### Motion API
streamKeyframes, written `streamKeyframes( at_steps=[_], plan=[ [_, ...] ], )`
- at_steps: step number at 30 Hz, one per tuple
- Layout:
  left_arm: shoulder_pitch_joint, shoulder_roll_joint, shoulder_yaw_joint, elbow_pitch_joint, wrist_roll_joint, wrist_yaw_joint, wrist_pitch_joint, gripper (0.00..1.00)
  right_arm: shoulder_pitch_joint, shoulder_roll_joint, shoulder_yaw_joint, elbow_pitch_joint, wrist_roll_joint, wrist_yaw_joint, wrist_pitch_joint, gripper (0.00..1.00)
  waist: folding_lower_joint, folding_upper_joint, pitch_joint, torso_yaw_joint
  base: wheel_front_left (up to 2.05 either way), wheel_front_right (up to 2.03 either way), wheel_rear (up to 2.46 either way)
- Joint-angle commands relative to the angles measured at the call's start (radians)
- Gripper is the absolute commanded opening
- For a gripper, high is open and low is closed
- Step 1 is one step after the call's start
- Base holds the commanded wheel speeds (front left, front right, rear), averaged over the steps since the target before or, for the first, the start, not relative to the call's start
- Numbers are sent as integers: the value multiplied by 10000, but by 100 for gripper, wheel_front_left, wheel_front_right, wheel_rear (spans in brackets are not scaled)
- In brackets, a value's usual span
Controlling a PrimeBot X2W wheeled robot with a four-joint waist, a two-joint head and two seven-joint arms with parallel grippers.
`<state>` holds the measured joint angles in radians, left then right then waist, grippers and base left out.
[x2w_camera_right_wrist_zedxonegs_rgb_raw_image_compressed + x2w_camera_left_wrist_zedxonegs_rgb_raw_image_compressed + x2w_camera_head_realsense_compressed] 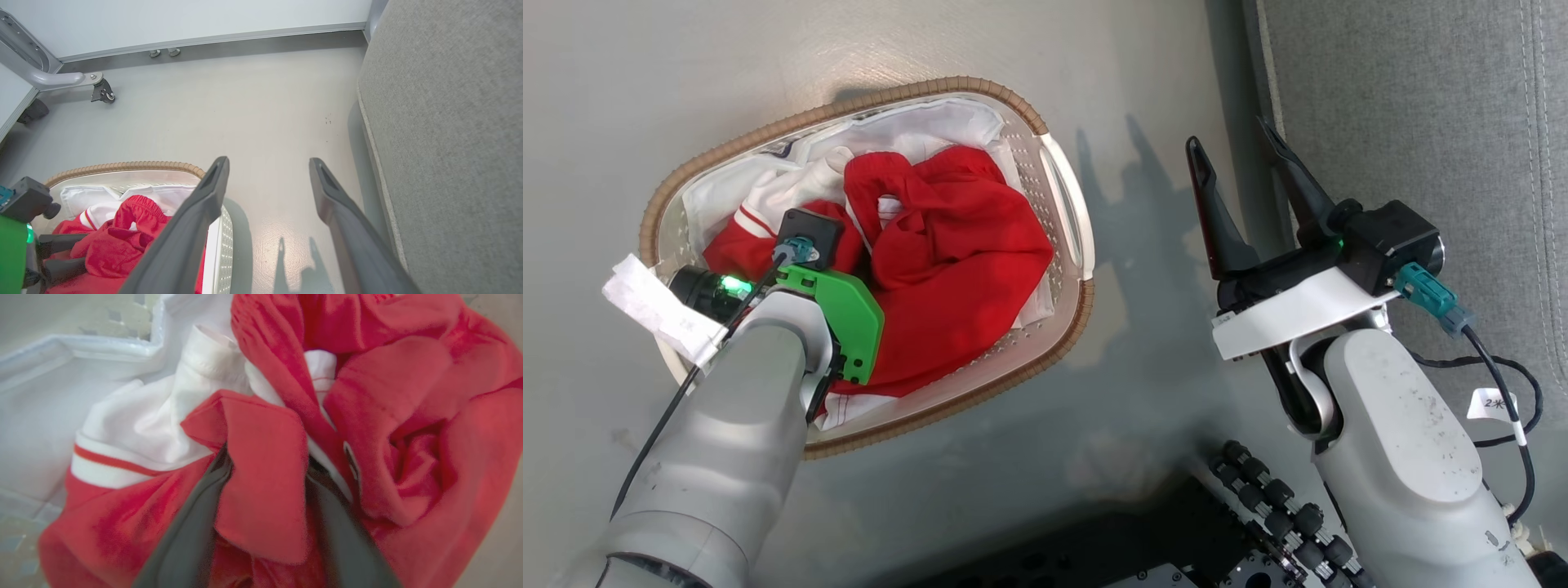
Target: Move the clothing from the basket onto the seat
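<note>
Inside the basket (980, 86), the left gripper (267, 457) is closing astride a fold of clothing (956, 245); the right gripper (1230, 135) hangs open, empty, beside the basket. A thin bite could slip.

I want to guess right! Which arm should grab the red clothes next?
Left. The left pincer is down in the basket with a fold of the clothing between its fingers. The right pincer hangs open over the floor, beside the seat.
</note>
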<state>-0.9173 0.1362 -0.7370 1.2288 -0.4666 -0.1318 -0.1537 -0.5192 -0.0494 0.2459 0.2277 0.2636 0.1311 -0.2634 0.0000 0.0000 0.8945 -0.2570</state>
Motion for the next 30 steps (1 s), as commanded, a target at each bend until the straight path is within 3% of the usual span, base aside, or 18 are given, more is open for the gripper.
streamKeyframes(
  at_steps=[1, 7, 15, 21, 30],
  plan=[
    [-170, 70, -114, 8, -102, 23, 55, 0, 34, -29, 29, 38, 76, -7, -20, 100, 0, 0, -34, 8, 0, 0, 0],
    [-191, 141, -464, 30, -382, 23, -361, 0, 69, -30, -86, 124, 100, -7, -20, 100, 0, 0, -460, 59, 0, 0, 0],
    [458, -70, -526, -91, -763, 23, -1027, 0, 443, -32, -213, 507, 66, -7, -20, 100, 0, 0, -1916, 284, 0, 0, 0],
    [1128, -205, -521, -1036, -1004, 23, -1122, 0, 898, -36, -299, 894, 70, -7, -20, 100, 0, 0, -3223, 680, 0, 0, 0],
    [2531, -311, 379, -2964, -890, 23, -1122, 0, 1687, -38, -738, 1318, -39, -8, -20, 100, 0, 0, -4950, 1348, 0, 0, 0]
  ],
)
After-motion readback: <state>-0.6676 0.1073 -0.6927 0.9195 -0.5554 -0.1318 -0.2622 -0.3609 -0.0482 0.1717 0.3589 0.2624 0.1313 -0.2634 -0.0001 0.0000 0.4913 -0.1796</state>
